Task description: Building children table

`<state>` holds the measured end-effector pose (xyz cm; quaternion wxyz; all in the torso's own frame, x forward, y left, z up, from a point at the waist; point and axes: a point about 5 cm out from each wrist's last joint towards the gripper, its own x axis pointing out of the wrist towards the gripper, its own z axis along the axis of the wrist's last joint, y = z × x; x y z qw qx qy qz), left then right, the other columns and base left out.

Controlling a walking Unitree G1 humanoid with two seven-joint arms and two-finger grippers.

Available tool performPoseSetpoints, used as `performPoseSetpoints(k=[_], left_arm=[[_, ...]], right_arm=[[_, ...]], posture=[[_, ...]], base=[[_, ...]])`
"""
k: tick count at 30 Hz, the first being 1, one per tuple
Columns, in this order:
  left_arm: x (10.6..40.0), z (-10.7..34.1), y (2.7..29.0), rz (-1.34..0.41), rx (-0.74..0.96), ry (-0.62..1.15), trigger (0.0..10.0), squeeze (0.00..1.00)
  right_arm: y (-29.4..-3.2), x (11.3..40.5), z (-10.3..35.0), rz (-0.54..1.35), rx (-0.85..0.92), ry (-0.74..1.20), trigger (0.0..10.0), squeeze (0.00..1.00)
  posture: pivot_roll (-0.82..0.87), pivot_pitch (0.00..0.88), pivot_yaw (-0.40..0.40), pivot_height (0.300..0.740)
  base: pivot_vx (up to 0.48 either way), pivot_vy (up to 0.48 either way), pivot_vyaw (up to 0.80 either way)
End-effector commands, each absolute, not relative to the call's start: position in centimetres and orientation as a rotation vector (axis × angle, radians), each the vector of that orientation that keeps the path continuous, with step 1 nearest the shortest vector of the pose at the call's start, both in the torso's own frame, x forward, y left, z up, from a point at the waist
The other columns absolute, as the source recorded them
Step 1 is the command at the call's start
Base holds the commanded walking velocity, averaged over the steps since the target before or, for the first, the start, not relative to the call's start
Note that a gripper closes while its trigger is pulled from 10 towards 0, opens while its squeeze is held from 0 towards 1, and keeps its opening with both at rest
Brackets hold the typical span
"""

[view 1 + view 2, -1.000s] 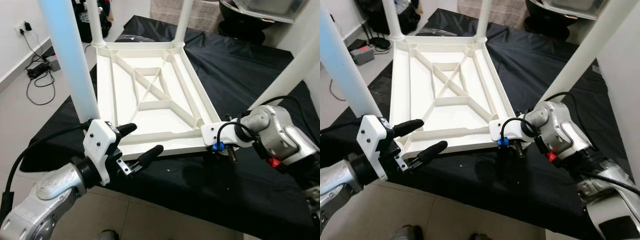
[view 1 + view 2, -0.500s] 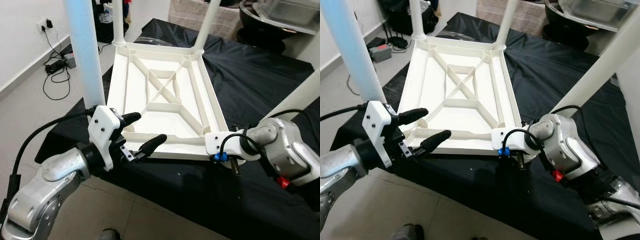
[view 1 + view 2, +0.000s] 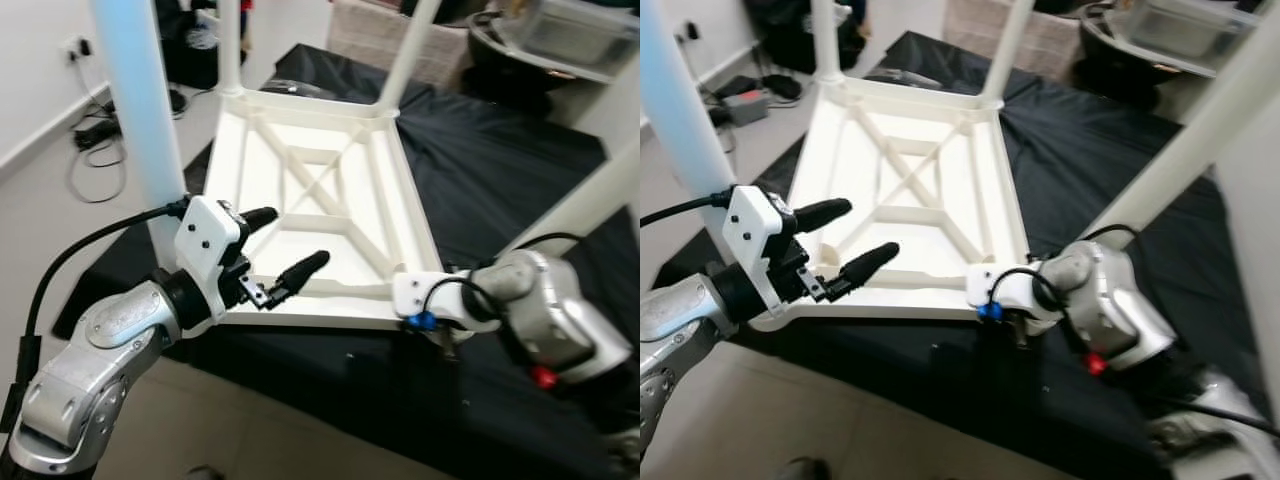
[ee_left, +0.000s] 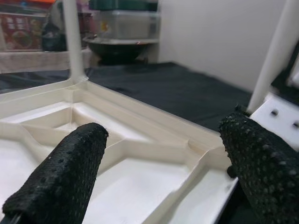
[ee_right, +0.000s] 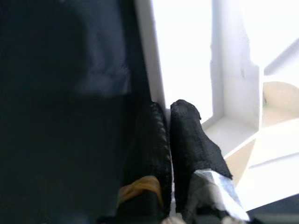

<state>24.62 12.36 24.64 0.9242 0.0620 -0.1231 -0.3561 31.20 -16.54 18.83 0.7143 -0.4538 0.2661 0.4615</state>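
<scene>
1. Black cloth (image 3: 480, 150) covers the work surface, and on it lies the white children table (image 3: 330, 200) upside down, with its ribbed underside facing up.
2. 4 white legs stand up from the corners: 2 at the far side (image 3: 405, 50), 1 near leg on the left (image 3: 140, 120) and 1 near leg on the right (image 3: 1180, 160).
3. Far right, behind the cloth, a clear storage box (image 3: 575, 35) sits on a dark round basin (image 3: 520, 70); what is inside them I cannot tell.
4. Left gripper (image 3: 275, 250) hovers over the near left corner of the table frame, and its 2 black fingers (image 4: 65, 172) are spread wide apart with nothing between them.
5. Right gripper (image 5: 170, 140) is at the near right corner of the frame; its fingers are pressed together on the thin outer wall of the table edge (image 5: 145, 51).
6. Cables (image 3: 95, 150) lie on the grey floor at the far left, near the wall.
7. Compared with 0.5 s ago, the whole view has shifted and is more blurred, so the camera moved; the left gripper remains spread and the right one remains at the same corner.
</scene>
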Motion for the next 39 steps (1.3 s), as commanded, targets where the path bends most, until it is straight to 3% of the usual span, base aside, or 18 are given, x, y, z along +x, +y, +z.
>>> performPoseSetpoints(k=[1, 2, 7, 14, 16, 23, 24, 26, 27, 28, 29, 30, 35, 39], left_arm=[[24.3, 24.1, 11.7, -0.75, 0.127, -0.24, 10.0, 0.0], [24.0, 23.5, 11.0, -0.758, 0.099, -0.224, 10.0, 0.0], [23.5, 22.2, 10.1, -0.777, 0.054, -0.186, 10.0, 0.0], [22.6, 20.4, 8.7, -0.82, 0.015, -0.13, 10.0, 0.0], [21.9, 19.0, 8.2, -0.829, 0.006, -0.087, 10.0, 0.0], [21.7, 18.1, 8.3, -0.817, 0.028, -0.064, 10.0, 0.0], [21.6, 18.0, 8.5, -0.807, 0.03, -0.061, 10.0, 0.0], [21.6, 18.0, 8.6, -0.8, 0.032, -0.061, 10.0, 0.0], [21.5, 17.7, 8.8, -0.79, 0.038, -0.054, 10.0, 0.0], [21.3, 17.5, 9.0, -0.78, 0.044, -0.047, 10.0, 0.0], [21.3, 17.5, 9.0, -0.78, 0.044, -0.047, 10.0, 0.0], [21.1, 17.2, 9.1, -0.767, 0.052, -0.038, 10.0, 0.0], [20.6, 16.1, 9.9, -0.691, 0.064, -0.01, 10.0, 0.0], [19.5, 15.2, 10.4, -0.658, 0.063, 0.008, 10.0, 0.0]], right_arm=[[-17.3, 30.9, 15.6, 1.003, -0.898, 0.718, 10.0, 0.16], [-16.8, 31.0, 16.9, 1.048, -0.75, 0.637, 10.0, 1.0], [-16.6, 30.2, 18.9, 1.184, -0.575, 0.508, 10.0, 1.0], [-17.5, 29.8, 20.2, 1.195, -0.462, 0.43, 10.0, 1.0], [-17.6, 28.7, 21.0, 1.253, -0.35, 0.362, 10.0, 1.0], [-17.2, 27.1, 21.4, 1.318, -0.212, 0.303, 10.0, 1.0], [-17.0, 26.9, 21.1, 1.303, -0.19, 0.294, 10.0, 0.92], [-17.0, 26.8, 21.0, 1.291, -0.177, 0.289, 10.0, 0.92], [-17.0, 26.9, 20.9, 1.258, -0.147, 0.28, 10.0, 0.51], [-17.0, 26.9, 20.9, 1.236, -0.123, 0.271, 10.0, 0.28], [-17.0, 26.9, 20.9, 1.236, -0.123, 0.271, 10.0, 0.28], [-17.1, 26.9, 21.0, 1.21, -0.093, 0.256, 10.0, 0.0], [-18.0, 27.2, 22.1, 1.104, 0.029, 0.171, 10.0, 0.0], [-20.5, 26.8, 22.4, 0.978, 0.171, 0.133, 10.0, 0.0]], posture=[[-0.04, 0.233, -0.144, 0.74], [-0.04, 0.226, -0.142, 0.74], [-0.05, 0.216, -0.138, 0.74], [-0.05, 0.197, -0.128, 0.74], [-0.06, 0.178, -0.119, 0.74], [-0.06, 0.159, -0.107, 0.74], [-0.06, 0.154, -0.104, 0.74], [-0.06, 0.154, -0.104, 0.74], [-0.06, 0.143, -0.1, 0.74], [-0.06, 0.143, -0.1, 0.74], [-0.06, 0.143, -0.1, 0.74], [-0.06, 0.14, -0.094, 0.74], [-0.06, 0.134, -0.093, 0.74], [-0.07, 0.131, -0.091, 0.74]], base=[[0.0, 0.0, 0.0], [0.0, 0.0, 0.0], [0.0, 0.0, 0.0], [0.0, 0.0, 0.0], [0.0, 0.0, 0.0], [0.0, 0.0, 0.0], [0.0, 0.0, 0.0], [0.0, 0.0, 0.0], [0.0, 0.0, 0.0], [0.0, 0.0, 0.0], [0.0, 0.0, 0.0], [0.0, 0.0, 0.0], [0.0, 0.0, 0.0], [0.0, 0.0, 0.0]])
